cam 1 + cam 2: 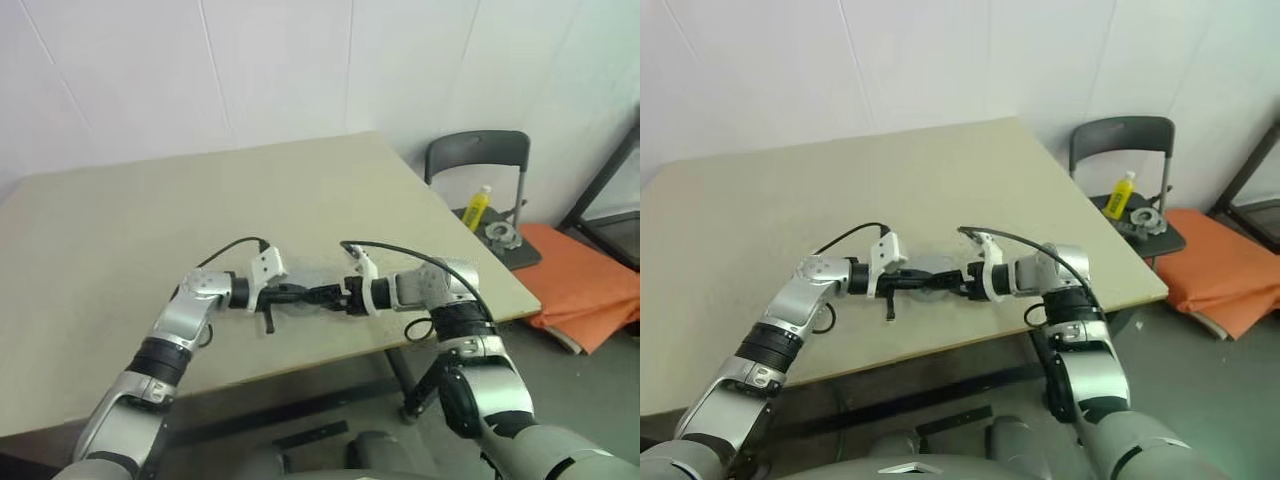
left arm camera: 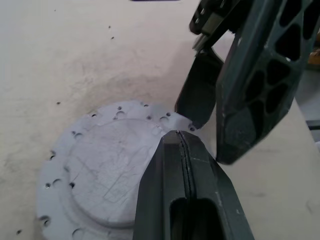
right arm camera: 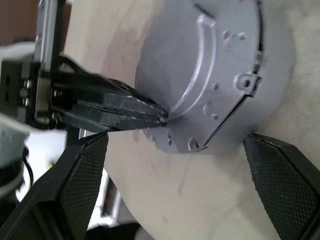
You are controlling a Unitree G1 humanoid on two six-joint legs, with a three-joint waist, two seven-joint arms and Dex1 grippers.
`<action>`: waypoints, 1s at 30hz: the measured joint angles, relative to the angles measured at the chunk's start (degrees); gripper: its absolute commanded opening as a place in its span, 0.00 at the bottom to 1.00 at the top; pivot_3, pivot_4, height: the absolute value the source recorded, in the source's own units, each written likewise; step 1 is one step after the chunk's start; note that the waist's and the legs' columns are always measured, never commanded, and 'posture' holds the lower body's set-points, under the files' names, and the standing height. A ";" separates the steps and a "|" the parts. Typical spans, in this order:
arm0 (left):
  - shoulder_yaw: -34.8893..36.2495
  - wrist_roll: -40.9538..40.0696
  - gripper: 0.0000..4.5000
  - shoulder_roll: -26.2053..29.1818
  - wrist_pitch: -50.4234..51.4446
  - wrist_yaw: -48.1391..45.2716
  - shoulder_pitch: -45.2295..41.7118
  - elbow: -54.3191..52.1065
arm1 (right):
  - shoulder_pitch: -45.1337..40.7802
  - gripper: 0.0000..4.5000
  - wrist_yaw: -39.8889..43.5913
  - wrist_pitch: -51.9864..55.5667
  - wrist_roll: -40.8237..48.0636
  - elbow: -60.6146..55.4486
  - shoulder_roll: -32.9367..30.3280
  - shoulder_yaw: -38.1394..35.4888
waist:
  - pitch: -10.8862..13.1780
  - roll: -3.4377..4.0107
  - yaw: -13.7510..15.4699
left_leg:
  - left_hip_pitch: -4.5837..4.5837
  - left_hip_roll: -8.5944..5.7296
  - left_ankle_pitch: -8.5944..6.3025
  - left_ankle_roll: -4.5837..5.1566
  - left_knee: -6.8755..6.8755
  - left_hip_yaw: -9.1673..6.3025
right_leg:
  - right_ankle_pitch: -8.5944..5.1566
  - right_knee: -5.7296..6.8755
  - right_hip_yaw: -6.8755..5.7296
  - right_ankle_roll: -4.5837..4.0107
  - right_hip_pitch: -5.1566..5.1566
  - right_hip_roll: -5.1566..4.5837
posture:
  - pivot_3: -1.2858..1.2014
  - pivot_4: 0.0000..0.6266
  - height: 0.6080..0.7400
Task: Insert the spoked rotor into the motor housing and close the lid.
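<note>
left jaws [image 2: 182,150] pressed together, nothing between them, tip resting on or just at the rim of the lid [image 2: 107,165]; contact looks likely in both wrist views but can't be confirmed. right jaws [image 3: 175,150] spread wide, one finger [image 3: 75,185] to each side of the round grey assembly, neither pad seen touching it.

the assembly sits on the beige surface [image 1: 150,220] near its front edge, between the two arms. from the left wrist view it shows a flat grey disc with a raised centre and small holes round the rim. from the right wrist view the same disc sits on a short grey cylinder, taken to be the housing [image 3: 240,115], with a seam and a small lug at the join.

judgement on progress: lid appears already seated on the housing. rotor can't be seen; interior is covered, so whether it is inside can't be told, nor any windings. no loose rotor seen on the surface. what seems left is pressing or aligning the lid, or just letting go.

off the surface: a grey chair [image 1: 480,150] carrying a yellow bottle [image 1: 479,207] and a small metal part [image 1: 499,233]; orange pad [image 1: 585,290] on the floor beside.
</note>
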 measured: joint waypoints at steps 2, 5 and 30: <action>0.39 0.68 0.00 0.14 0.14 0.94 -0.41 0.49 | -1.27 1.00 -3.29 -0.37 0.57 2.42 1.18 -2.23 | -0.15 0.70 -0.35 | -0.46 0.55 -0.02 0.04 -0.08 -0.17 | 0.02 -1.09 -1.07 0.00 0.06 -0.09 | 0.52 0.00 1.00; 0.77 1.29 0.00 0.32 0.08 0.66 -0.61 0.95 | -1.68 1.00 -5.76 -1.10 1.26 3.45 1.32 -3.92 | -0.19 0.88 -0.23 | -0.72 0.65 -0.02 0.05 0.00 -0.15 | 0.02 -1.31 -1.46 0.01 -0.01 -0.28 | 0.52 0.00 1.00; 0.78 1.03 0.00 -2.14 -9.19 0.40 -2.19 7.04 | -1.71 0.35 -4.66 -3.51 2.84 -0.26 -3.22 0.33 | -0.08 1.20 2.47 | -1.14 0.97 0.14 0.31 0.87 0.67 | 1.01 0.63 -0.99 -0.34 -0.72 -0.11 | 0.52 0.00 1.00</action>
